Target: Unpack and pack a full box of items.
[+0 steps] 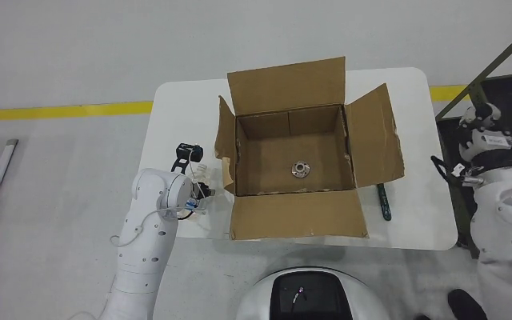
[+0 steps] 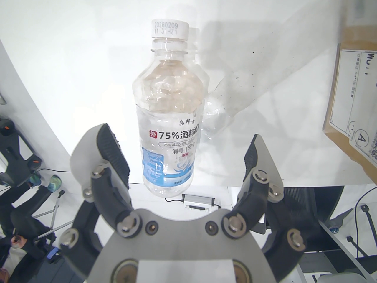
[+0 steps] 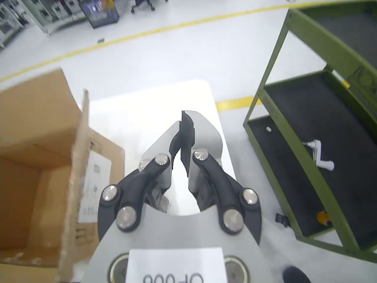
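Observation:
An open cardboard box (image 1: 292,216) stands mid-table with its flaps folded out. One small metal ring (image 1: 299,169) lies on its floor. A clear bottle (image 2: 169,113) with a white cap and a blue-and-white label lies on the white table (image 1: 184,104), left of the box. My left gripper (image 2: 179,139) is open, its black pads on either side of the bottle's lower half without touching it. In the top view the bottle (image 1: 202,170) shows pale beside the left gripper (image 1: 194,164). My right gripper (image 3: 184,128) is shut and empty, past the table's right edge by the green cart.
A dark slim tool (image 1: 385,202) lies on the table right of the box. A green cart (image 3: 312,136) stands past the table's right edge. The bottle's base reaches out to the table edge (image 2: 265,184). The box wall (image 2: 353,89) stands close beside the bottle.

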